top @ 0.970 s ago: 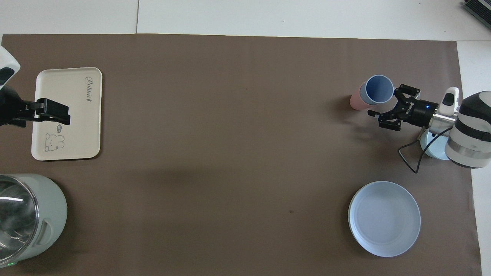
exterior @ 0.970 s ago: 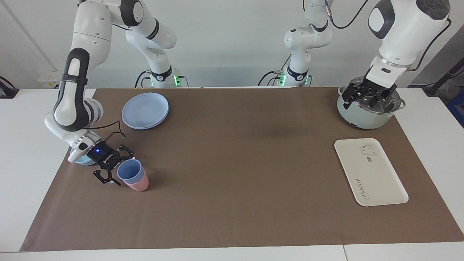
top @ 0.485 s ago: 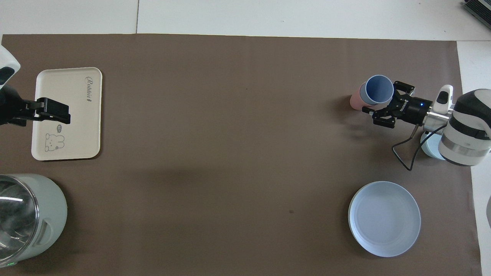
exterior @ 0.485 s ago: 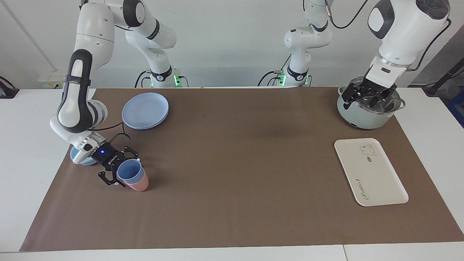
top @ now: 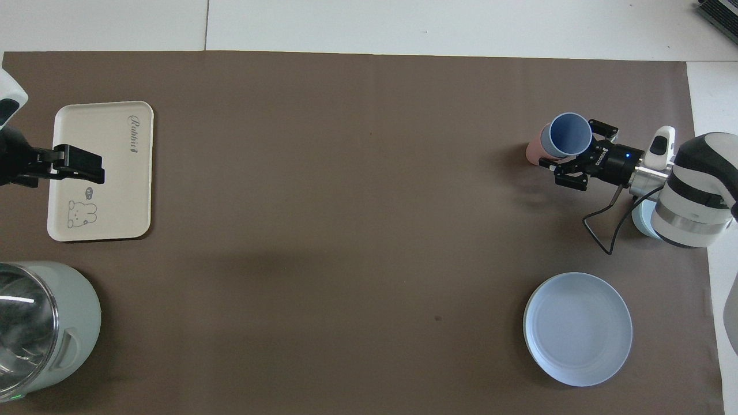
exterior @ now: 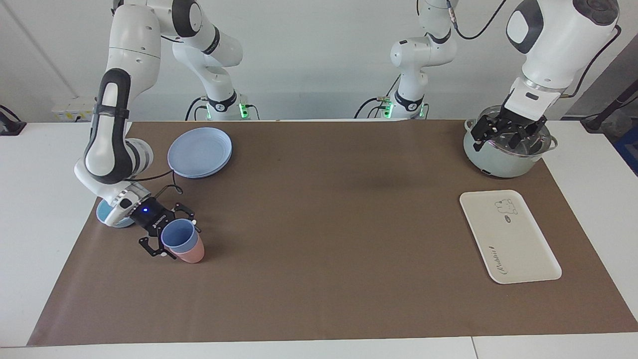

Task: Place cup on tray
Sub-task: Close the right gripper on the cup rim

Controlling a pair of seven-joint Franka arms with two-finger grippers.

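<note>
The periwinkle-blue cup [exterior: 178, 235] stands upright, nested in a pink cup [exterior: 192, 254], at the right arm's end of the table; it also shows in the overhead view [top: 569, 134]. My right gripper [exterior: 177, 238] is low and open, with one finger on either side of the blue cup; in the overhead view the right gripper [top: 578, 150] is beside the cup's rim. The cream tray [exterior: 508, 237] lies flat and bare at the left arm's end, also in the overhead view [top: 118, 196]. My left gripper [exterior: 506, 130] waits open, raised over the table.
A pale green pot [exterior: 503, 159] stands nearer to the robots than the tray. A round blue plate [exterior: 200, 151] lies nearer to the robots than the cups. A light-blue bowl [exterior: 106, 216] sits partly under the right arm's wrist, at the mat's edge.
My right gripper has slid forward along the table until its open fingers flank the blue cup. The cups, the tray and the left arm have not moved.
</note>
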